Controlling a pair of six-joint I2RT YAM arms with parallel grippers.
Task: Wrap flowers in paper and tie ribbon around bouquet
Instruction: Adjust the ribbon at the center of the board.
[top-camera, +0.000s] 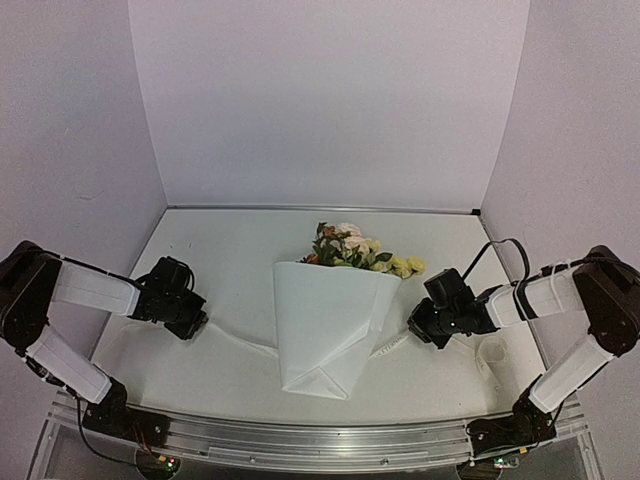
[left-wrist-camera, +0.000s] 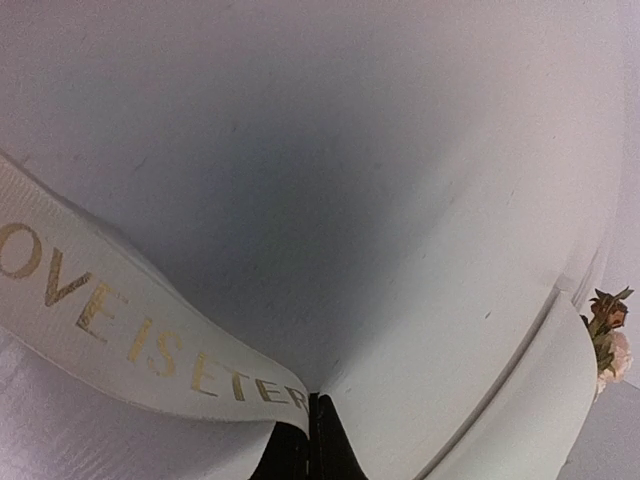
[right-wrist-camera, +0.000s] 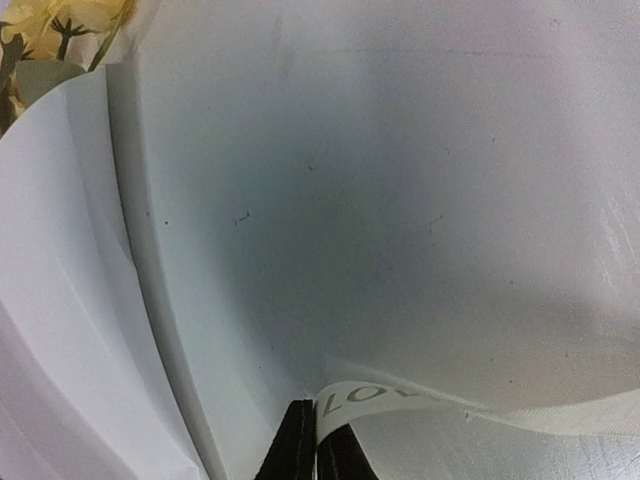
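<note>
Pinched tight between the closed jaws of the left gripper (left-wrist-camera: 311, 430), the ribbon (left-wrist-camera: 120, 330) trails away, gold lettering showing. Over to the right gripper (right-wrist-camera: 315, 428): jaws clamped together on the ribbon too. Between both arms the bouquet (top-camera: 335, 300) lies on the table (top-camera: 220, 250), paper (top-camera: 320, 345) cone narrowing toward the bases, flowers (top-camera: 352, 248) spilling out the far end.

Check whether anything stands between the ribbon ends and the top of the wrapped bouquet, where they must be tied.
Nothing visible does. The left gripper and right gripper each have their jaws shut on an end of the ribbon, either side of the bouquet. Only the ribbon itself lies on the table between.
</note>
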